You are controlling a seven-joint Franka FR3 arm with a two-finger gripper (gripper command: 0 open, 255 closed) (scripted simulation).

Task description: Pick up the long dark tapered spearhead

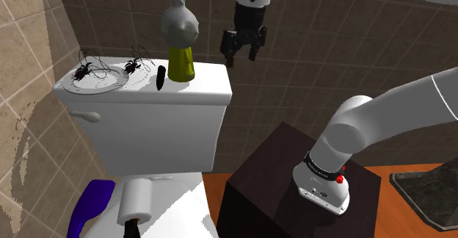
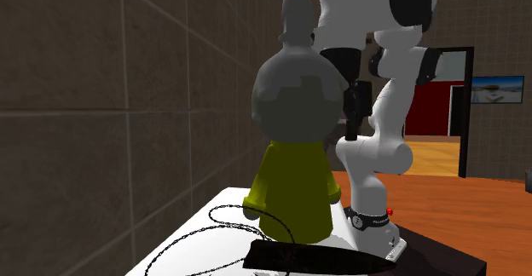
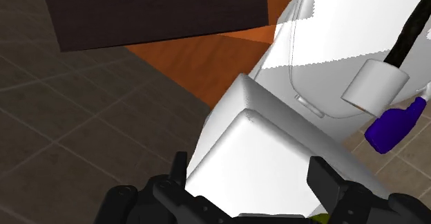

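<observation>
On the white lid [image 1: 198,89] of the toilet tank [image 1: 158,130] lies the long dark spearhead [image 1: 161,79], flat on the surface with its narrow tip toward the lid's front edge. In the second exterior view it lies as a dark strip [image 2: 315,257] in the foreground, just in front of a bottle-like figure.

That figure [image 1: 180,38] stands upright just beside the spearhead, on the shoulder view's right; it has a yellow flared base and a grey rounded upper body with a narrow neck. On the spearhead's other side sits a shallow grey plate [image 1: 95,86]. It holds a black spider-like thing [image 1: 84,73] with thin wiry legs, and a second spider [image 1: 134,66] sits at the plate's rim, between the plate and the spearhead.

The gripper [image 1: 241,55] hangs in the air above the lid's end nearest the stand, well apart from the spearhead, its two black fingers spread with nothing between them. In the wrist view the fingers [image 3: 321,178] stand apart over the lid's corner.

Below the tank are a white toilet-paper roll [image 1: 136,200] and a purple object [image 1: 89,207]. The dark stand [image 1: 257,200] rests on an orange floor [image 1: 367,178]. A dark band [image 1: 321,169] at the arm's base carries marks too small to read.
</observation>
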